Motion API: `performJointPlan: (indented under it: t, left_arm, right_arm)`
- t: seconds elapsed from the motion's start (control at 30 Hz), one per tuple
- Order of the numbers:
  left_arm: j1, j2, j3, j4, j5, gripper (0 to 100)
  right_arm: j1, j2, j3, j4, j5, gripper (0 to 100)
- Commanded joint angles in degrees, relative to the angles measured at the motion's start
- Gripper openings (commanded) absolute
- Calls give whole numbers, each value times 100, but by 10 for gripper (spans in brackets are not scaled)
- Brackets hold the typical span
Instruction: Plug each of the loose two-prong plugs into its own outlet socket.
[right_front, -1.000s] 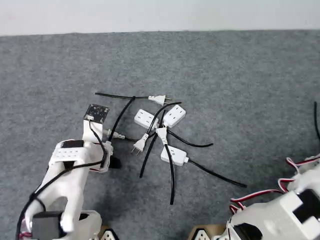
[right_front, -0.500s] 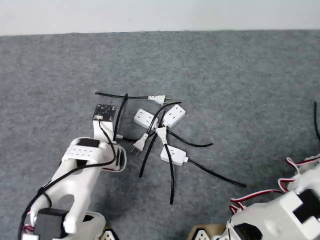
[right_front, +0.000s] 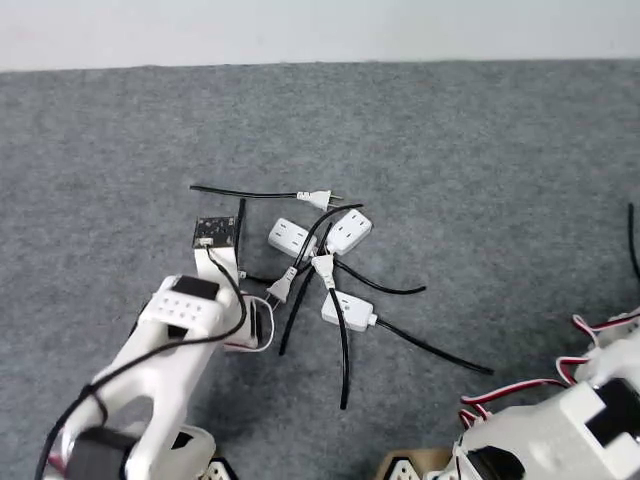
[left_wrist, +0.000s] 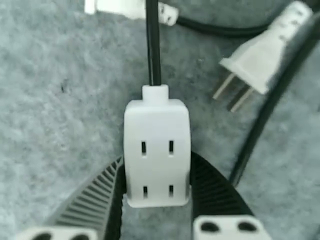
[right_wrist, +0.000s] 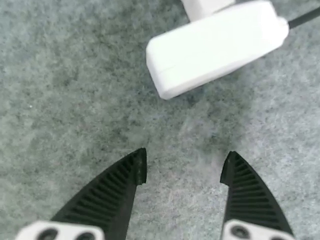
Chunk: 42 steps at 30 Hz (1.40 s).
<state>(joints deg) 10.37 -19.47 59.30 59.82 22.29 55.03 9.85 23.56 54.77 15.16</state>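
Observation:
My left gripper (left_wrist: 157, 165) is shut on a white outlet socket (left_wrist: 157, 145); its slots face the camera and its black cable runs away from the fingers. A loose two-prong plug (left_wrist: 260, 60) lies on the carpet just beside it, prongs pointing back toward the gripper. From above, the left arm (right_front: 190, 320) sits beside that plug (right_front: 279, 290) at the cluster's left edge. Another plug (right_front: 318, 198) lies farther back, and a third plug (right_front: 323, 266) is among the cables. My right gripper (right_wrist: 187, 172) hangs open over bare carpet, short of a white outlet socket (right_wrist: 215, 47).
Three more white outlet sockets (right_front: 290, 237), (right_front: 348, 231), (right_front: 347, 311) lie among crossing black cables (right_front: 343, 350) on the grey carpet (right_front: 480, 150). The right arm (right_front: 560, 420) is at the near right corner. Open carpet surrounds the cluster.
The left arm has moved right toward the cable cluster, and its gripper has closed on the socket. The right arm stayed put.

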Motion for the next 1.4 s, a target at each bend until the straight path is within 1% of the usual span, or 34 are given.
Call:
performJointPlan:
  t: [0.0,0.07,0.13,0.27,0.33,0.37,0.53,0.63,0.7,0.8,0.87,1.0,1.07,1.13,1.2,1.3,1.37]
  left_arm:
    - [114,-897,488,-308,-246,13]
    - [114,-1292,752,-431,-422,17]
    - [105,-1609,901,-422,-457,64]
    - [-9,-1978,1191,-237,-457,288]
    - [-26,-2119,1253,-79,-475,367]
    - [-44,-2198,1253,-18,-484,380]
    - [-88,-2664,1253,255,-554,355]
    - [-343,-3103,1200,440,-993,343]
    - [-545,-3534,1051,721,-1196,340]
    - [-888,-4229,716,1108,-1301,341]
    - [-1090,-4545,620,1178,-1284,341]
    - [-1371,-4563,673,1152,-1275,341]
    - [-1503,-4387,787,914,-1275,341]
    - [-1662,-4158,980,448,-1266,341]
    - [-1829,-3903,1244,-70,-1257,341]
    - [-2048,-3481,1473,-659,-1257,341]
    - [-2233,-3200,1464,-862,-1257,341]
  right_arm:
    - [84,-101,-229,66,-18,234]
    - [84,-101,-237,66,-18,234]
    - [75,-101,-273,84,-18,234]
    - [57,-101,-457,382,-18,234]
    - [4,-101,-554,523,-18,234]
    - [-4,-101,-571,576,-18,234]
    - [-110,-101,-712,778,-18,234]
    - [-224,-101,-949,1147,-18,234]
    - [-338,-119,-1169,1473,-18,234]
    - [-611,-365,-1310,1903,-18,234]
    - [-848,-673,-1301,2141,-53,234]
    - [-1402,-1569,-1037,2563,-114,234]
    - [-1727,-2149,-835,2695,-255,233]
    - [-2132,-2791,-580,2791,-308,231]
    - [-2598,-3451,-273,2914,-308,200]
    - [-3433,-4259,290,2941,-290,145]
    - [-4066,-4620,677,2923,-299,137]
